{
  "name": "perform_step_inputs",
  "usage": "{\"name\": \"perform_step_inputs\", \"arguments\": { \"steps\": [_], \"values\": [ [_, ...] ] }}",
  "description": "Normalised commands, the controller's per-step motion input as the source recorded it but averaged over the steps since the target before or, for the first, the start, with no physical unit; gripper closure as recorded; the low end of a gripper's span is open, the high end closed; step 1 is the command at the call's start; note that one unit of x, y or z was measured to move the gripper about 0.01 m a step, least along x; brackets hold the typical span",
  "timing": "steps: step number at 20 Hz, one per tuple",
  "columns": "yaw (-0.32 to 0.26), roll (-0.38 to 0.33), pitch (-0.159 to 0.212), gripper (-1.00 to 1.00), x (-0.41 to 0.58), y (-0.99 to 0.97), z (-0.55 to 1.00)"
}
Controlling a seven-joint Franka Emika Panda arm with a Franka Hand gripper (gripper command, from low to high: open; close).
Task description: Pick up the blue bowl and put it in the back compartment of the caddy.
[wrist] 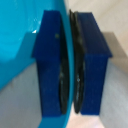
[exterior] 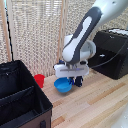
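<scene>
The blue bowl [exterior: 62, 86] sits tilted just above the wooden table, in the middle of the exterior view. My gripper [exterior: 76, 81] is shut on its rim at the side toward the exterior view's right. In the wrist view the bowl [wrist: 20, 40] fills one side, and its thin rim runs between my two dark blue fingers [wrist: 50, 65], which press on it from both sides. The black caddy [exterior: 20, 97] stands at the exterior view's left, open on top, with an inner divider [exterior: 17, 95] splitting it into a back compartment [exterior: 12, 77] and a nearer one.
A small red cup [exterior: 39, 80] stands on the table between the caddy and the bowl. A black boxy machine [exterior: 112, 52] sits at the exterior view's right. A slatted screen stands behind the table.
</scene>
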Motion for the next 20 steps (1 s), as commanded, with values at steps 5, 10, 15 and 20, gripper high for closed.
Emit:
{"name": "perform_step_inputs", "arguments": {
  "steps": [5, 10, 15, 20],
  "values": [
    [0.156, 0.016, 0.133, 1.00, 0.531, 0.19, 0.93],
    [0.177, 0.066, 0.152, 1.00, 0.558, 0.24, 0.89],
    [0.105, 0.081, 0.129, 1.00, 0.542, 0.41, 0.88],
    [0.009, 0.108, 0.045, 1.00, 0.433, 0.62, 0.74]
  ]
}}
